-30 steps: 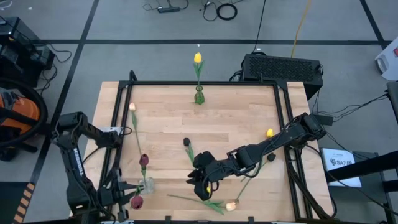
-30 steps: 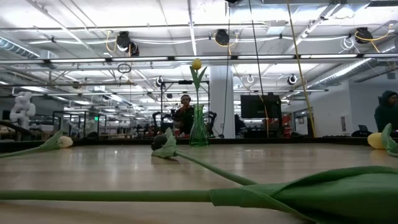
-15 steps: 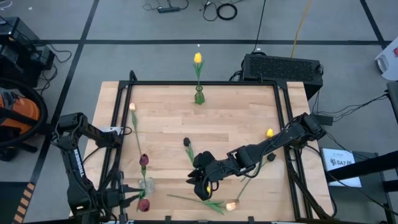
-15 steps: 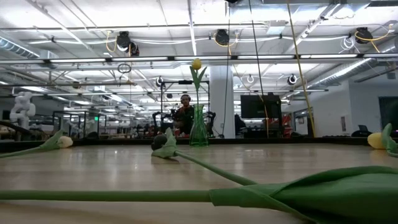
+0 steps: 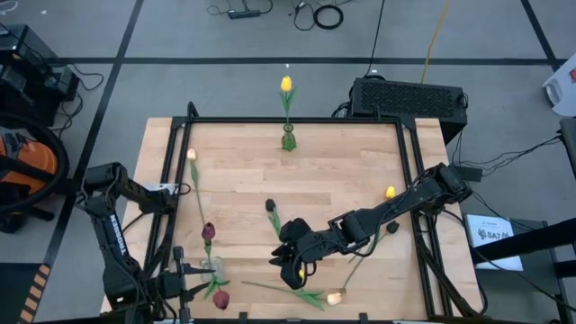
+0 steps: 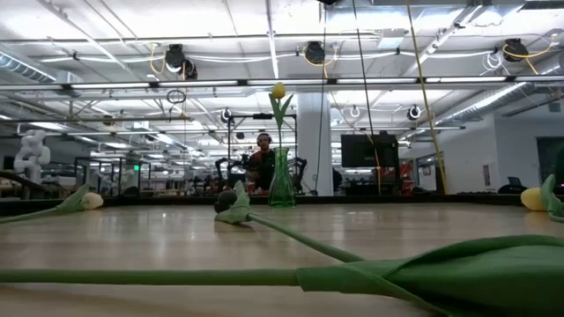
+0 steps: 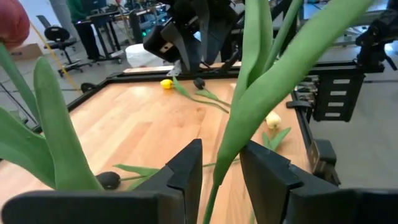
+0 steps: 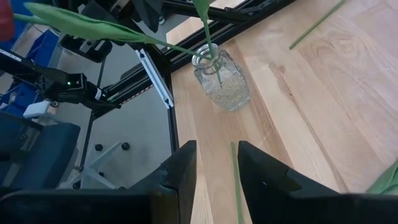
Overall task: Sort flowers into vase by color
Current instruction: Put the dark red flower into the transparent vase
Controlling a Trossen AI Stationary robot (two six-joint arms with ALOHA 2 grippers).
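Observation:
My left gripper (image 5: 192,286) is at the table's near left corner, part open around a dark red tulip (image 5: 220,300), next to the clear vase (image 5: 213,267). Another dark red tulip (image 5: 208,232) stands in that vase. My right gripper (image 5: 292,264) hovers over the near middle, part open and empty above a thin green stem (image 8: 235,180), with a yellow head (image 5: 300,273) beside it. The green vase (image 5: 288,139) at the far edge holds a yellow tulip (image 5: 286,84). Loose tulips lie on the table: cream (image 5: 191,154), near-black (image 5: 269,205), yellow (image 5: 390,192) and peach (image 5: 337,295). My left gripper has the dark red tulip's stem (image 7: 217,180) loose between its two fingers, below the leaves, coming from the table's left. The flower stands in the clear vase, with its leaves (image 7: 261,81) and head (image 7: 9,22) rising beyond the fingers. My right gripper has nothing between its two fingers; the thin stem lies on the table beyond them. The stem's free end (image 8: 231,144) points toward the clear vase (image 8: 217,78). The gripper is raised off the table.
A black frame (image 5: 297,120) runs around the tabletop. A long stem with leaves (image 5: 306,295) lies along the near edge, large in the low view (image 6: 423,273). Another stem (image 5: 364,256) runs under the right arm. Bare wood lies between the two vases.
My left gripper has carried the dark red tulip toward the table's near edge and right. Its head has passed from left of the clear vase to the vase's near right side. The right arm has kept still.

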